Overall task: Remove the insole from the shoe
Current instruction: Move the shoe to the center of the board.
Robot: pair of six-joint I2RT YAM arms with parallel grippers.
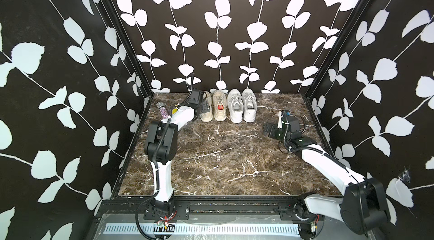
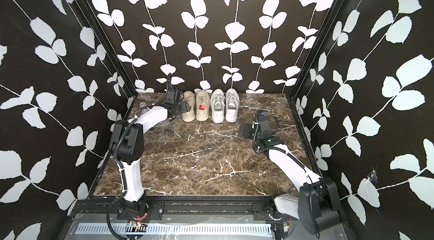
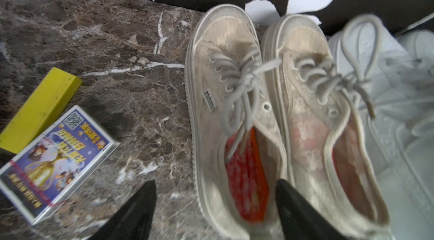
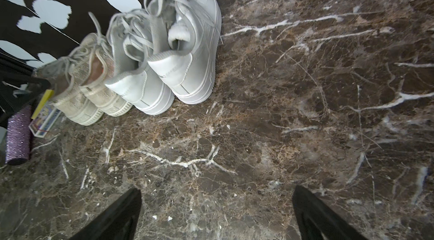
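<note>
Two beige sneakers stand side by side at the back of the marble table. The left beige shoe point(image 3: 225, 100) point(image 1: 206, 115) holds a red-orange insole point(image 3: 246, 180), seen through its opening. Its neighbour point(image 1: 219, 112) also shows red inside point(image 1: 220, 107). My left gripper point(image 3: 216, 182) point(image 1: 205, 107) point(image 2: 185, 107) hovers open over the heel end of the left beige shoe. One of its fingers is above the table beside the shoe and the other above its inner wall, and they hold nothing. Far to the right, my right gripper point(image 4: 217, 189) point(image 1: 267, 129) point(image 2: 244, 129) is open above bare marble.
A pair of white sneakers point(image 1: 242, 107) point(image 4: 164, 62) stands right of the beige pair, toes to the back wall. Left of the shoes lie a yellow block point(image 3: 40, 109), a printed card box point(image 3: 54, 161) and a purple glitter cylinder point(image 1: 162, 109) point(image 4: 18, 133).
</note>
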